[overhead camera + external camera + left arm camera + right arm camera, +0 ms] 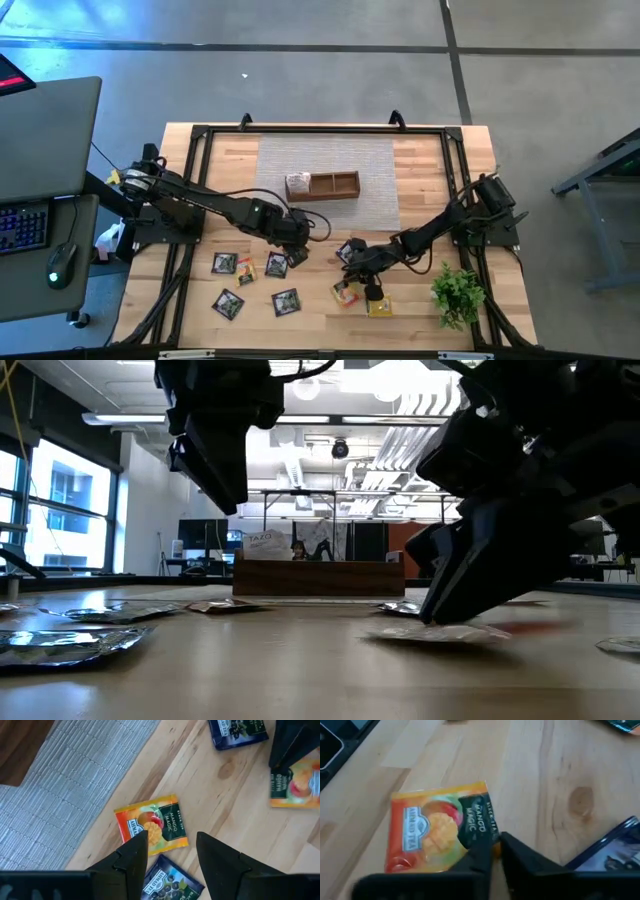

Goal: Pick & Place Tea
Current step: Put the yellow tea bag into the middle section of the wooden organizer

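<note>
Several small square tea sachets lie flat on the wooden table. My right gripper [495, 840] is low on the table's near right part, shut on an orange mango sachet [440, 830]; the low view shows its tips [440, 615] down at that sachet [430, 632]. My left gripper [167, 852] hangs open in the air above another orange mango sachet [152, 822] and a dark blue one [170, 885], touching neither. In the high view the left gripper [296, 240] is near the table's middle and the right gripper [362, 282] is beside it. My right gripper pinches the orange mango sachet at its edge [492, 834], beside the dark green label, between the two fingers. The fingers slant down at it from above. The sachet lies flat on the table [400, 634].
The brown wooden tray [345, 186] stands on a grey mat [290, 160] at the far middle, with one sachet [297, 184] in its left compartment. More sachets [228, 303] lie near the near-left edge. A small green plant [458, 292] stands at the near right.
</note>
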You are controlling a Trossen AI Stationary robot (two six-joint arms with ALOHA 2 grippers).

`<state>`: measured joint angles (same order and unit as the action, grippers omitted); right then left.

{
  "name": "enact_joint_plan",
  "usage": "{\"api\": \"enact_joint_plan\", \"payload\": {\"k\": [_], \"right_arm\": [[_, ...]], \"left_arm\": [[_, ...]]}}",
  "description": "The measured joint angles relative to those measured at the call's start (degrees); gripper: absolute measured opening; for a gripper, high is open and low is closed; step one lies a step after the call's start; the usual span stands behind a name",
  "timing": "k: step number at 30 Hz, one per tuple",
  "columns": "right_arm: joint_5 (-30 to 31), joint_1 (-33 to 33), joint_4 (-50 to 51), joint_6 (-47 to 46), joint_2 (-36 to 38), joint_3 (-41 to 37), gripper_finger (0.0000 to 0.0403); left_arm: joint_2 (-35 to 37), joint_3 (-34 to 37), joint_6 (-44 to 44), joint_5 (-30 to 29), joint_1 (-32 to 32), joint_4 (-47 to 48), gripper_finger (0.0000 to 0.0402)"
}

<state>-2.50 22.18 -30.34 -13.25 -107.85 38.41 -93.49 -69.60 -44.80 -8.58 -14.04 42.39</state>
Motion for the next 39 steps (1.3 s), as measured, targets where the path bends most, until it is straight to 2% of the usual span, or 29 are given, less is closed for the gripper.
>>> {"api": "enact_joint_plan", "payload": {"k": [2, 7, 12, 15, 18, 23, 25, 31, 35, 39], "right_arm": [[-0.7, 0.0, -1.1, 0.8, -0.1, -0.1, 0.001], [1.0, -0.7, -4.3, 1.3, 0.7, -0.3, 0.0022], [3.5, -4.9, -4.1, 2.2, 5.6, -0.2, 0.0004], [4.3, -7.7, -3.9, 6.8, 9.3, -0.3, 0.0006], [9.4, -11.4, -3.3, 14.8, 12.9, -0.2, 0.0003], [23.0, -19.3, -3.8, 26.4, 16.2, -0.2, 0.0002], [24.5, -23.2, -4.5, 29.6, 16.4, -0.2, 0.0002], [14.6, -33.6, -6.9, 26.5, 16.3, -0.2, 0.0001], [9.7, -36.2, -11.2, 24.5, 16.3, -0.2, 0.0001], [7.9, -36.6, -13.6, 21.0, 16.3, -0.2, 0.0001]], "left_arm": [[0.0, 0.0, -0.5, 0.0, 0.1, 0.2, 0.0166], [0.0, 0.0, -1.8, -0.1, 0.1, 2.3, 0.0166], [0.0, 0.0, -2.2, -0.2, 0.1, 3.2, 0.0166], [0.0, 0.0, -2.4, -0.2, 0.1, 3.2, 0.0166], [0.0, 0.0, -3.5, -1.6, 0.1, 3.2, 0.0166], [0.0, 0.0, -3.7, -2.6, 0.1, 3.5, 0.0166], [0.0, 0.0, -3.7, -2.9, 0.1, 3.6, 0.0166], [0.0, 0.0, -4.7, -4.4, 0.1, 3.6, 0.0166], [0.0, 0.0, -5.0, -4.7, 0.1, 3.7, 0.0166], [0.0, 0.0, -5.0, -4.7, 0.2, 3.6, 0.0166]]}}
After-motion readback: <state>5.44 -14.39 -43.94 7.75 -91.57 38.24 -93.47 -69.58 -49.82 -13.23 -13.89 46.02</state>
